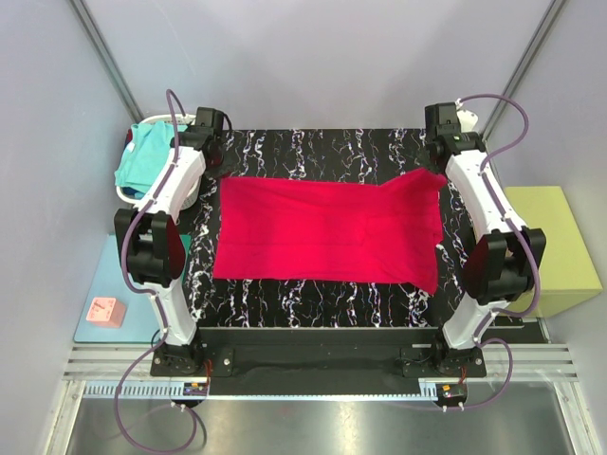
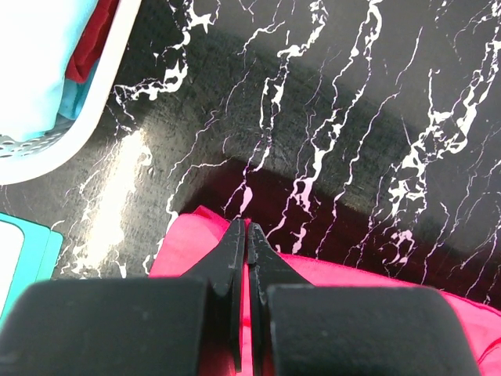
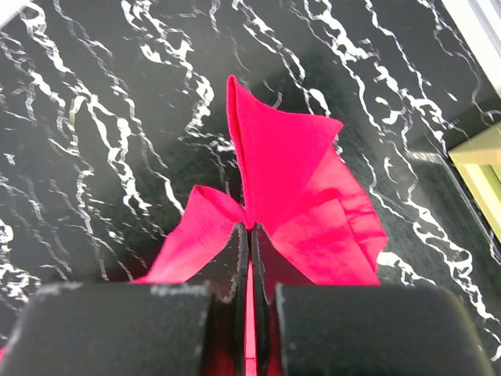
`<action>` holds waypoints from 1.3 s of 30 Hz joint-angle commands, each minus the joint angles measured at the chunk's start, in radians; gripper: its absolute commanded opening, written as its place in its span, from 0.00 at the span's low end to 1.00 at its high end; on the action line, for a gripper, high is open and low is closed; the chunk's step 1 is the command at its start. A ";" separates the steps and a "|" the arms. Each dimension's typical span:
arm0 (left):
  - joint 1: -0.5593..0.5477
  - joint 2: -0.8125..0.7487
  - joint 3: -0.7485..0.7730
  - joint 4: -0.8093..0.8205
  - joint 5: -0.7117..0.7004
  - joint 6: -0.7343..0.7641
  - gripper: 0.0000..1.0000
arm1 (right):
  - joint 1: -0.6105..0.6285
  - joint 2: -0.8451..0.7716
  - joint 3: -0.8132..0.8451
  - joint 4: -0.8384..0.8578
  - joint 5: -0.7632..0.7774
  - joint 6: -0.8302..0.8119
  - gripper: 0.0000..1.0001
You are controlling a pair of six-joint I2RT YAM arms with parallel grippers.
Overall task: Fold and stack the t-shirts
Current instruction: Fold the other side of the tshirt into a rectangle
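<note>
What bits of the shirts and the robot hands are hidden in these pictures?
- Top view: the left arm covers part of the turquoise shirt, so I cannot tell if it is folded.
- Top view: the red shirt shows no collar.
- Left wrist view: the left hand hides the cloth it pinches.
- Right wrist view: the right hand does too.
- Top view: the mark on the pink block is too small.

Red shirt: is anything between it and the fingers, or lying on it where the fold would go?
Nothing visible. The left fingers and right fingers are shut on the red shirt's far corners, and nothing lies on the cloth.
</note>
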 commanded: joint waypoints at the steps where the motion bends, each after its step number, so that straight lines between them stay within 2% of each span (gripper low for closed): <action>1: -0.001 -0.011 0.015 0.014 -0.026 0.015 0.00 | 0.006 -0.076 -0.054 0.038 0.057 -0.010 0.00; 12: -0.010 -0.098 -0.071 0.022 -0.033 0.009 0.00 | 0.007 -0.129 -0.118 0.021 0.066 0.001 0.00; 25: -0.059 -0.262 -0.262 0.034 -0.076 0.008 0.00 | 0.024 -0.300 -0.323 -0.004 0.080 0.025 0.00; 39: -0.063 -0.318 -0.463 0.048 -0.121 0.003 0.00 | 0.035 -0.446 -0.518 -0.024 0.093 0.047 0.00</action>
